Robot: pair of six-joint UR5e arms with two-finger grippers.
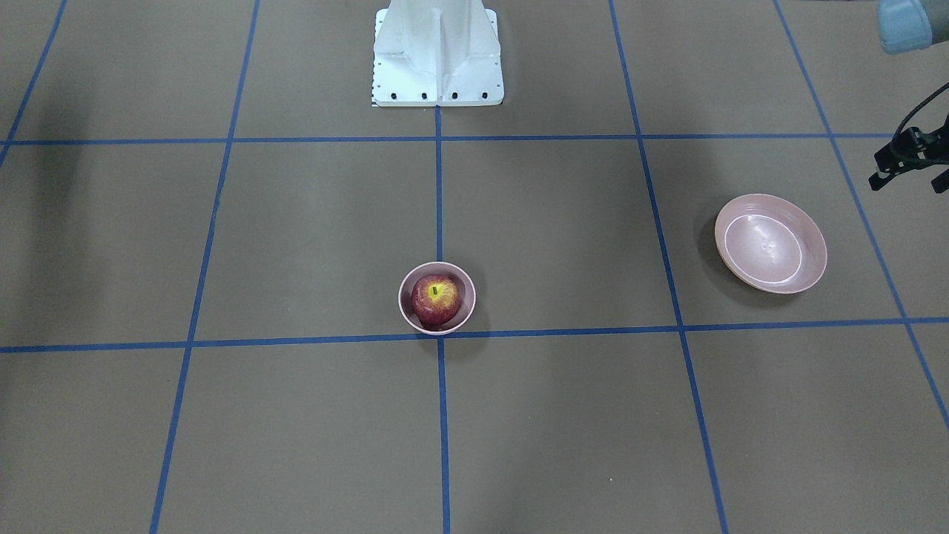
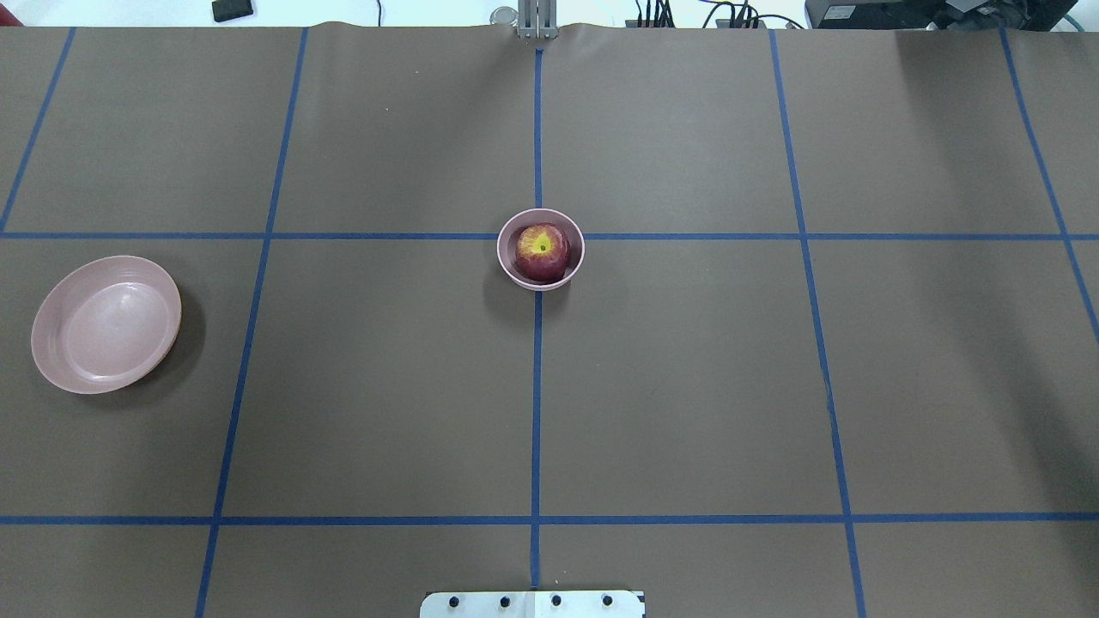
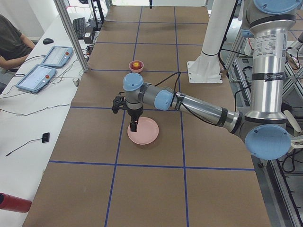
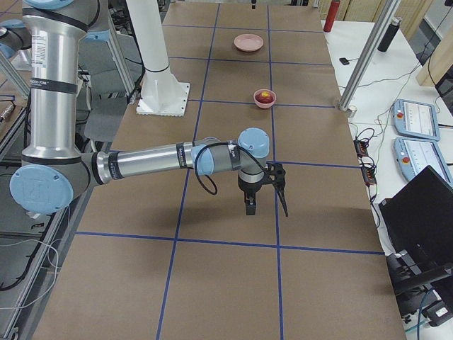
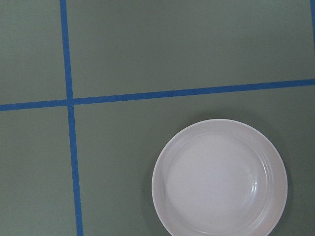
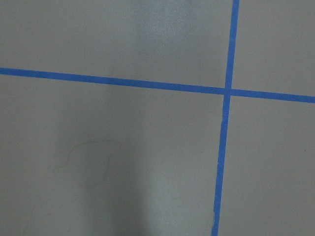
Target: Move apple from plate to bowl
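While left hand (image 3: 134, 126) hangs near plate (image 3: 149, 134), arm (image 3: 199, 108) outstretched

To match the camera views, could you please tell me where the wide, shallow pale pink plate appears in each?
Front-facing: plate right of middle.
Overhead: plate far left.
Exterior left: plate central.
Exterior right: plate at top.
Left wrist: plate lower right.
Right wrist: absent.
Landmark: small pink bowl holding the dark red apple.

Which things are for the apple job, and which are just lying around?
For the job:
small dark red apple
small deep pale pink bowl, holding it
wide shallow pale pink plate, empty

Lying about:
flat grey tablet
red cylinder
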